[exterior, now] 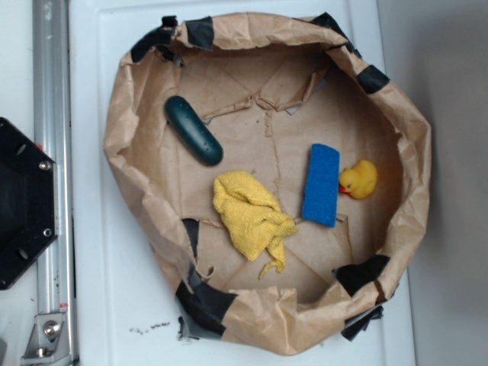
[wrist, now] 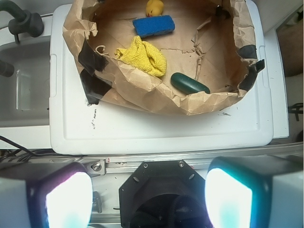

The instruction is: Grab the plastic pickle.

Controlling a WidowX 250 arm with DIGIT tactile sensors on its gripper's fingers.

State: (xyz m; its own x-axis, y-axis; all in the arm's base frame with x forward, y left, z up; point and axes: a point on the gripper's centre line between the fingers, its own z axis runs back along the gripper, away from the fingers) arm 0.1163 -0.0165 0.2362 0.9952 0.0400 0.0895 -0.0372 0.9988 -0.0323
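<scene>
A brown paper basin (exterior: 122, 137), its rim rolled up and patched with black tape, sits on a white desk (exterior: 99, 305), apparently to keep loose items from sliding away. Inside it the plastic pickle (exterior: 193, 130) lies flat on the paper floor, near the wall closest to the robot's base, running diagonally and touching nothing else. A crumpled yellow cloth (exterior: 250, 215) lies near it toward the middle, a blue sponge (exterior: 321, 184) lies further across, and a yellow rubber duck (exterior: 358, 180) sits just beside the sponge by the far wall. In the wrist view the pincer (wrist: 148, 194) hangs back over the black base mount (wrist: 161, 194), well apart from the basin, its two fingers (wrist: 61, 199) spread wide at the bottom corners of the picture with nothing between them; their glowing pads are blown out, so their exact shape is hard to make out. From there the pickle (wrist: 190, 84) shows just behind the raised near wall of the basin (wrist: 142, 90). The grab has not begun, judging by that gap. The approach will probably need to clear the paper wall from above, then turn the pincer across the pickle's narrow width, since the smooth rounded ends could slip out of a lengthwise pinch.
</scene>
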